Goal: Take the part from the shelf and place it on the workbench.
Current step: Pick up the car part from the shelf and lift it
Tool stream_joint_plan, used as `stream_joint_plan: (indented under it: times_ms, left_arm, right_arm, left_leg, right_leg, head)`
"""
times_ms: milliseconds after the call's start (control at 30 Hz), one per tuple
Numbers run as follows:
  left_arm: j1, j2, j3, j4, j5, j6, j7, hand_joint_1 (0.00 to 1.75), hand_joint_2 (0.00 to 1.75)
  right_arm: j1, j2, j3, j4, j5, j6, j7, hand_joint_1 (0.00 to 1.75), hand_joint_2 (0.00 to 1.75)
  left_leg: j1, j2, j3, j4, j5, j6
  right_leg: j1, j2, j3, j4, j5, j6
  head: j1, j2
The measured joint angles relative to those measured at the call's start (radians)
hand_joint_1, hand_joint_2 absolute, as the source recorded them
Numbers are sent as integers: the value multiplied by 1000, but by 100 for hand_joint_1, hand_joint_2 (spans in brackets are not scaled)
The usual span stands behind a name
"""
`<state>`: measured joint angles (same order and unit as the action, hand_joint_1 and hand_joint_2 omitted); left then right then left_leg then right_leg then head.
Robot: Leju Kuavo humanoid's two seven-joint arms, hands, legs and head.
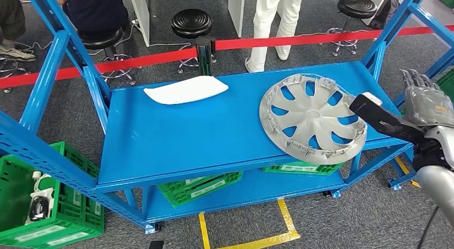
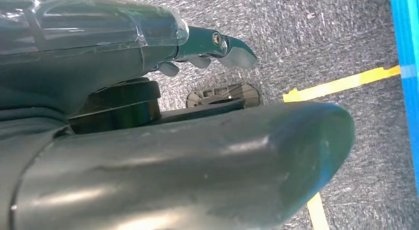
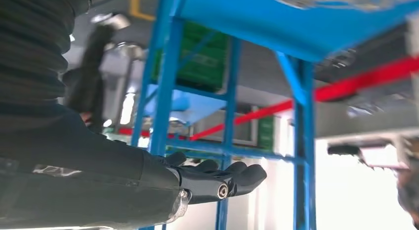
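The part point(image 1: 313, 118), a grey spoked wheel cover, lies flat at the right end of the blue shelf point(image 1: 187, 136), its near rim overhanging the front edge. It is judged light, thin and somewhat flexible (rim clips look breakable), so grasp the overhanging rim. The right hand point(image 1: 425, 96) hovers beside the shelf, fingers point(image 3: 232, 180) extended and empty; the left hand point(image 2: 217, 52) hangs over the floor, holding nothing.

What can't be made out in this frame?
- Hubcap: in the head view the right arm covers its right rim, so contact there is hidden.
- Right hand: cut by the head view's right edge; clear in the right wrist view, where only the background is blurred.
- Left hand: its fingers show, but a dark casing hides part of the left wrist view.
- Crate contents: too small to name.
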<state>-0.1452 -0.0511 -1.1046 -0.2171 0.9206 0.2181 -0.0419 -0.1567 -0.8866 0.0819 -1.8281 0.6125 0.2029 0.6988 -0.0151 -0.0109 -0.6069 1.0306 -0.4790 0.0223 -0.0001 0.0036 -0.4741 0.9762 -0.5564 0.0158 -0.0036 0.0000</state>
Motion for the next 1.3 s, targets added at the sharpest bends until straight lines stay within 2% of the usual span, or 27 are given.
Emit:
stream_joint_plan:
  times_ms: [300, 500, 900, 1067, 1200, 1300]
  left_arm:
    - [0, 1, -24, 0, -18, -8, 22, 0, 0]
    - [3, 11, -41, 0, -35, -6, 62, 0, 0]
    - [3, 31, -49, 0, -34, 3, 61, 0, 0]
    - [4, 36, -49, 0, -23, 13, 32, 0, 0]
    - [3, 40, -49, 0, -20, 20, 21, 0, 0]
    - [3, 42, -49, 0, -21, 20, 16, 0, 0]
  right_arm:
    - [-25, 5, 32, 78, 15, 49, 0, 0, 175]
    - [-84, 29, 138, 100, 157, -37, 0, 0, 175]
    - [-144, 74, 262, 151, 150, -43, 0, 0, 175]
    - [-162, 93, 278, 179, 68, 41, 0, 0, 175]
    - [-195, 103, 306, 205, -7, 34, -15, 0, 175]
    - [-221, 113, 349, 228, -53, 16, -71, 0, 175]
  left_leg:
    - [0, 10, 0, 0, -1, 1]
    - [0, 22, 0, -1, -1, 1]
    - [0, 27, 1, -1, -1, 1]
    - [-1, 27, 1, -1, -1, 1]
    - [0, 27, 1, -1, -1, 1]
    - [0, 26, 1, -1, -1, 1]
  right_leg:
    - [0, 3, 0, 0, 0, 0]
    - [1, 8, -1, 0, 0, 0]
    - [1, 13, -1, 1, 1, 0]
    - [1, 14, -2, 1, 1, -1]
    - [1, 14, -2, 1, 1, -1]
    - [1, 14, -2, 1, 1, -1]
  head:
    - [0, 0]
    - [0, 0]
    - [0, 0]
    - [0, 0]
    - [0, 0]
    - [0, 0]
